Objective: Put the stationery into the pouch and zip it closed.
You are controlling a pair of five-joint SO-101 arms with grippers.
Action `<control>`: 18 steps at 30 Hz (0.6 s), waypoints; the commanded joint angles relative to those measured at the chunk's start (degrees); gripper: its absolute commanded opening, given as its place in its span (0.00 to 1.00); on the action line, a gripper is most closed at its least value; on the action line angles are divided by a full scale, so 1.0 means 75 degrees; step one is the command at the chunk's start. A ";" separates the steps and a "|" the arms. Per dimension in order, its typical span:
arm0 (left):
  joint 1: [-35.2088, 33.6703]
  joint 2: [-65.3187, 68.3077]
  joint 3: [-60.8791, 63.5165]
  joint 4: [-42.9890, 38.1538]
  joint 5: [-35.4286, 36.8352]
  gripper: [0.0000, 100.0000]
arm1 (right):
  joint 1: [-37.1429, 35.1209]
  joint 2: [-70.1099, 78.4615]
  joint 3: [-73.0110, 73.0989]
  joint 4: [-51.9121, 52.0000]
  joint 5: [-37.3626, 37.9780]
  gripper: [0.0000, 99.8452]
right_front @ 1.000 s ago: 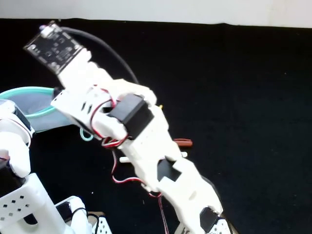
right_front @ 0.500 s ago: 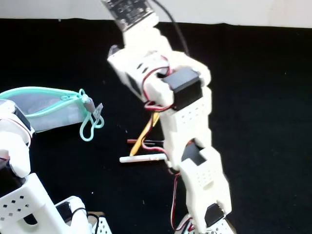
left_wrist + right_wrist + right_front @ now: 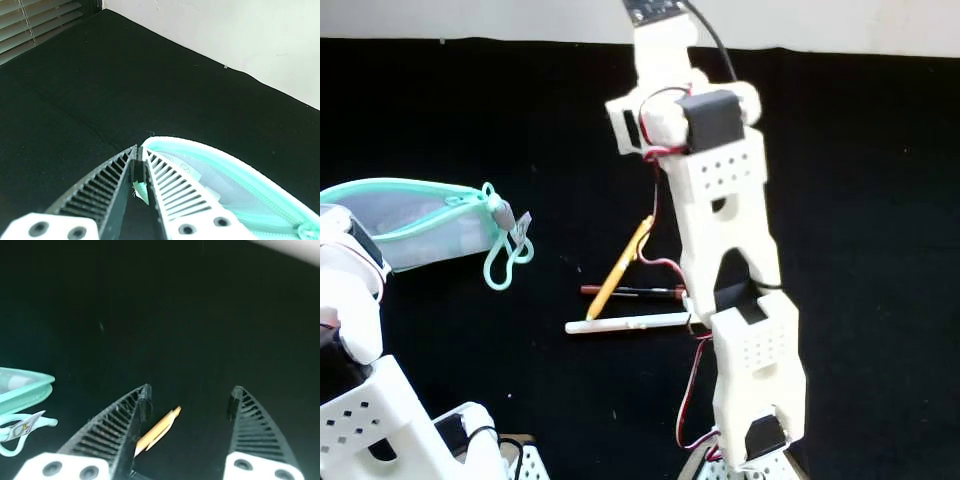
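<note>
Right fingers [image 3: 120, 427] apart above black table [image 3: 880, 200] (white wall [image 3: 225, 30])

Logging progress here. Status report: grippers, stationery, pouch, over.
Left gripper shut on pouch edge. Right gripper open, over yellow pencil. Pencil, dark pen, white pen on table, outside pouch. Nothing seen in the way.

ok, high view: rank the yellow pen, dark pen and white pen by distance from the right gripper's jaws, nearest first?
1. Yellow pen: slants up toward the right gripper, its upper tip closest.
2. Dark pen: lies crosswise farther down the view, crossing the yellow pen's lower part.
3. White pen: lowest of the three, toward the arm bases.
</note>
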 commanded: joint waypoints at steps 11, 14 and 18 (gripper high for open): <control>0.0053 0.0264 0.0252 0.0012 0.0059 0.01 | 0.0111 -0.0369 0.3100 -0.1026 -0.2028 0.26; 0.0053 0.0264 0.0252 0.0035 0.0059 0.01 | 0.0111 -0.0369 0.3979 -0.1412 -0.2544 0.26; 0.0053 0.0252 0.0252 0.0035 0.0059 0.01 | 0.0111 -0.0369 0.5105 -0.2198 -0.3434 0.26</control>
